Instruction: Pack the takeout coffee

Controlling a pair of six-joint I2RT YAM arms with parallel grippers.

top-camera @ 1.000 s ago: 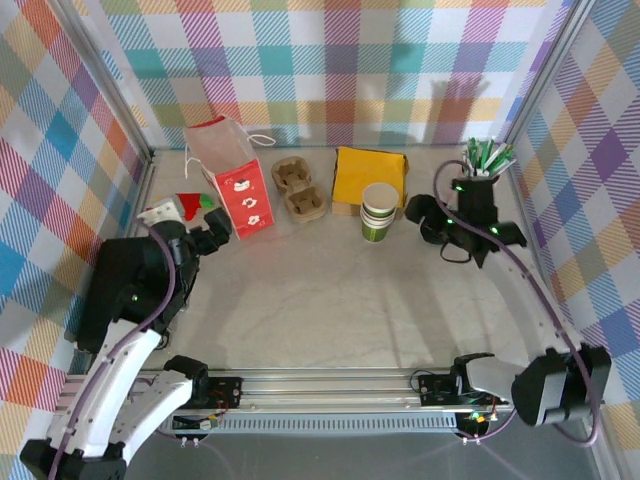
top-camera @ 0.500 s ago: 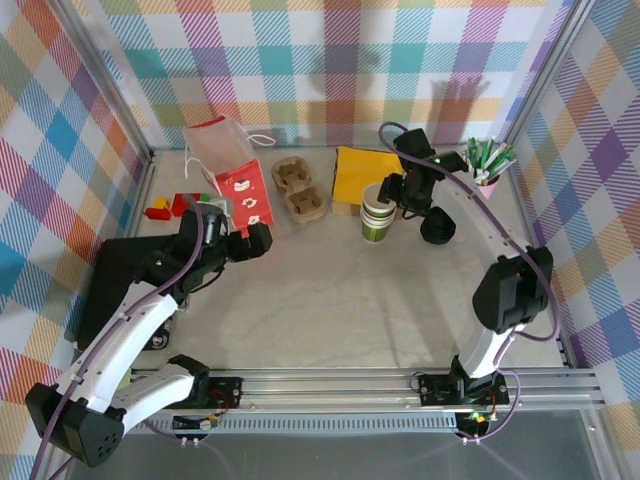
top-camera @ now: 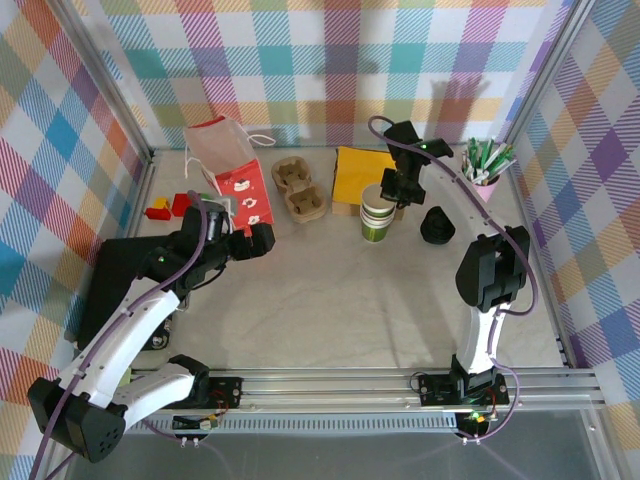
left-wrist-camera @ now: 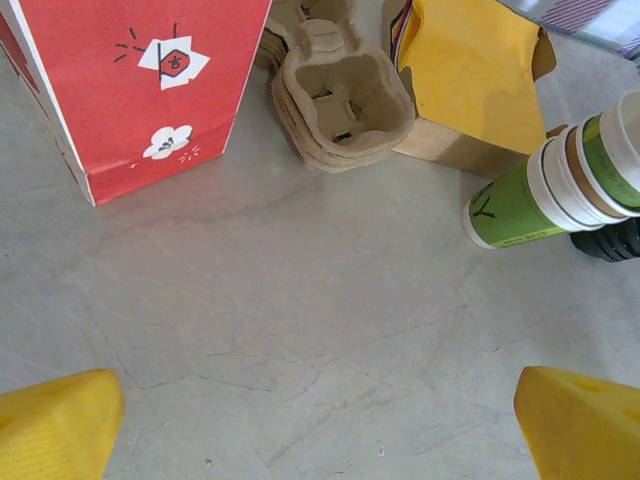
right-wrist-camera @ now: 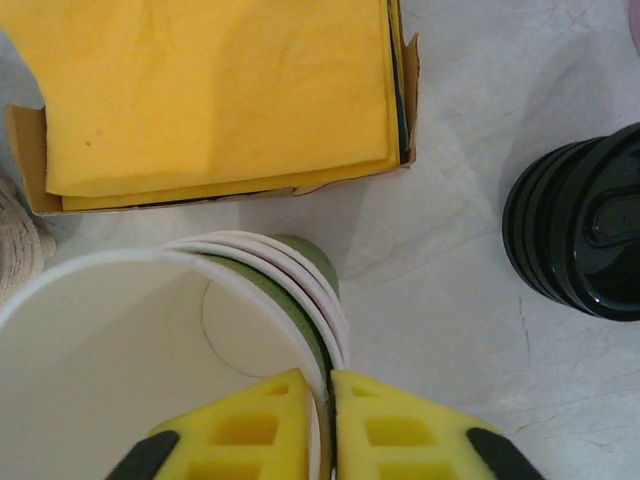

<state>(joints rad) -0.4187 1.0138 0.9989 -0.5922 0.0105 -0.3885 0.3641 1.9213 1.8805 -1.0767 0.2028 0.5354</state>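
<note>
Right end effector (right-wrist-camera: 325,425): its fingers are pressed together on the rim of the top cup (right-wrist-camera: 110,360), one inside the mouth and one outside. Gripping the thin wall this way suits lifting one cup free of the rest.
Takeout coffee: I judge that top cup to be its start. It sits nested in the cup stack (right-wrist-camera: 305,262), directly under this end effector.
Black lids (right-wrist-camera: 585,230): they stand stacked on the worktop (left-wrist-camera: 300,300) just to the right of the end effector, apart from the cups. They are probably kept close because the cup needs a lid next.
Napkin box (right-wrist-camera: 210,90): just beyond the fingers and clear of the grip.
Left end effector (left-wrist-camera: 320,425): the fingers are spread wide and hold nothing. It hangs well above bare worktop.
Red bag (left-wrist-camera: 140,80): ahead of the left end effector and to its left, likely where the cup is to be packed.
Cup carrier (left-wrist-camera: 340,95): straight ahead of the left fingers, beside the bag.
Risk: the cup below could lift along with the top one.
</note>
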